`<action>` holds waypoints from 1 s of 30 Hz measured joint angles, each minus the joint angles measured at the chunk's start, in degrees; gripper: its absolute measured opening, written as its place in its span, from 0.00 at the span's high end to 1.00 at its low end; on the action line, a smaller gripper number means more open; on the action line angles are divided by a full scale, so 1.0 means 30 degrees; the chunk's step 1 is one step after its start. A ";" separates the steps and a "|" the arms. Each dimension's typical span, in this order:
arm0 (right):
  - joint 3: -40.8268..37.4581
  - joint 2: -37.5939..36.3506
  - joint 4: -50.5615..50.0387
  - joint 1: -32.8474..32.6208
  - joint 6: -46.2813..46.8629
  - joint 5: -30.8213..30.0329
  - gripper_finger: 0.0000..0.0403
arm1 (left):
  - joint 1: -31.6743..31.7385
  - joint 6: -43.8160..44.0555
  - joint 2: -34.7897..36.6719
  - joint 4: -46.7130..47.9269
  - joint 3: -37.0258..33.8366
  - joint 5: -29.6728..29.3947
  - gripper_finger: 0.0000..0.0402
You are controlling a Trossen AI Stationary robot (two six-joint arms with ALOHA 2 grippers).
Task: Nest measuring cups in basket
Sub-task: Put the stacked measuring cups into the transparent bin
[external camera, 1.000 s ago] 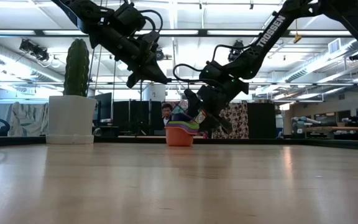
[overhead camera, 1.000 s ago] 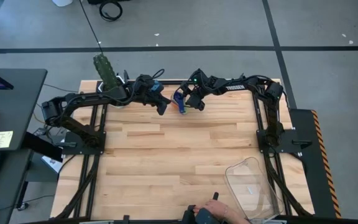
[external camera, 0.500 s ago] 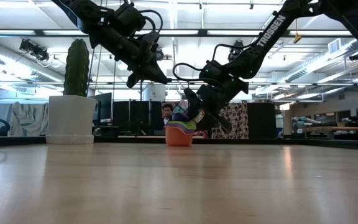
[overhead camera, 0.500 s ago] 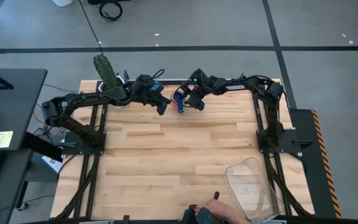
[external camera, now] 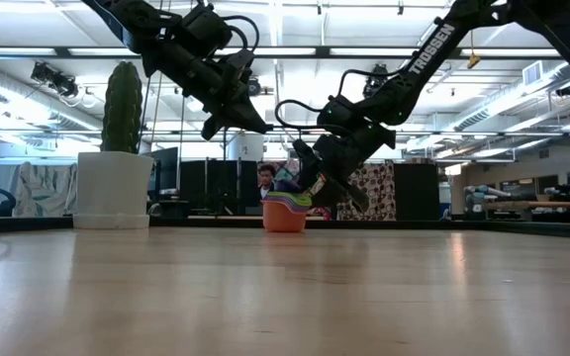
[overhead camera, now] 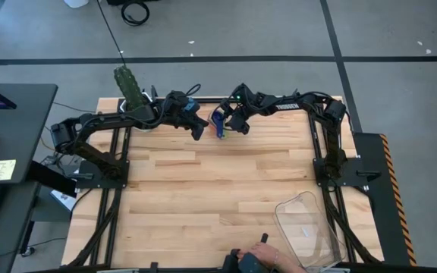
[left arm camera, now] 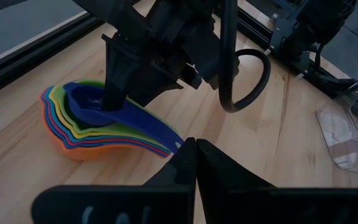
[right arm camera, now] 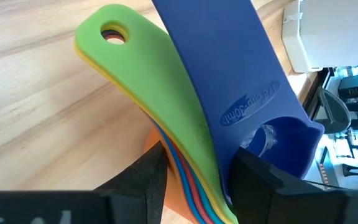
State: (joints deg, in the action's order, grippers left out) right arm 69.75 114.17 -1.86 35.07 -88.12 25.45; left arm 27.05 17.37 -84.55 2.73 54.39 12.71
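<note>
Right tool (overhead camera: pixel 229 123) narrowed onto nested measuring cups (overhead camera: pixel 219 123); left tool (overhead camera: pixel 196 131) unmoved.

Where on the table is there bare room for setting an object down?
Bare wood spans the table's middle, from the cup stack down to the clear basket. The far edge is crowded: cactus pot, left gripper, right gripper.

Bright, even ceiling light; the left wrist view dim and soft.
</note>
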 joint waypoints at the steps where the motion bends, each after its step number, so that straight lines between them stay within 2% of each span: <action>1: 0.0098 0.0010 -0.0122 0.0000 0.0115 -0.0022 0.63 | -0.0004 -0.0001 0.0000 0.0001 0.0000 0.0006 0.97; 14: 0.0489 0.0036 -0.0753 0.0051 0.0473 -0.0175 0.63 | -0.0001 0.0002 0.0000 0.0003 -0.0001 0.0003 0.97; 30: 0.0497 0.0066 -0.0950 0.0066 0.0556 -0.0255 0.72 | -0.0002 0.0005 0.0000 0.0000 0.0000 0.0005 0.97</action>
State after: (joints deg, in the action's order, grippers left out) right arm 71.24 114.37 -4.71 35.27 -86.46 24.69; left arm 27.04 17.39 -84.55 2.73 54.39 12.72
